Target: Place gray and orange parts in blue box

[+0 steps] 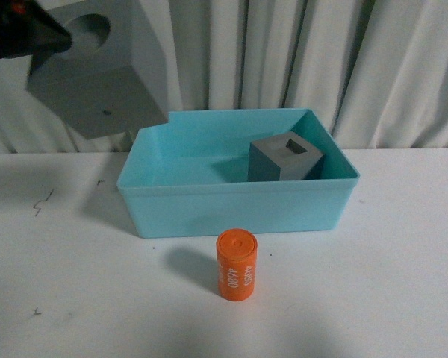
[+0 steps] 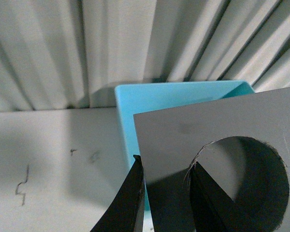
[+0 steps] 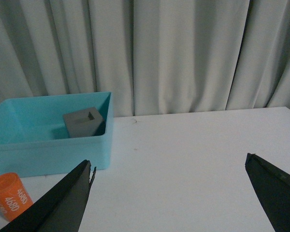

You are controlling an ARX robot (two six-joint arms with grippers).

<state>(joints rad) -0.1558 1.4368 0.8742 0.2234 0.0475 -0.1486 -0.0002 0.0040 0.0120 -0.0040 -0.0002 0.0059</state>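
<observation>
My left gripper (image 1: 48, 37) is shut on the gray cube with the round recess (image 1: 108, 74) and holds it high, up and left of the blue box (image 1: 231, 212). In the left wrist view one finger (image 2: 130, 193) is outside the cube's (image 2: 183, 130) wall and one inside the recess. The gray cube with the square recess (image 1: 284, 158) sits inside the box at its right, also in the right wrist view (image 3: 84, 122). The orange cylinder (image 1: 237, 265) stands on the table in front of the box. My right gripper (image 3: 169, 166) is open and empty over bare table right of the box (image 3: 48, 145).
The white table (image 1: 388, 283) carries the box and cylinder. Pale curtains (image 1: 373, 67) hang close behind the box. Small dark marks (image 1: 41, 203) lie on the table's left. The orange cylinder (image 3: 8, 195) shows at the edge of the right wrist view.
</observation>
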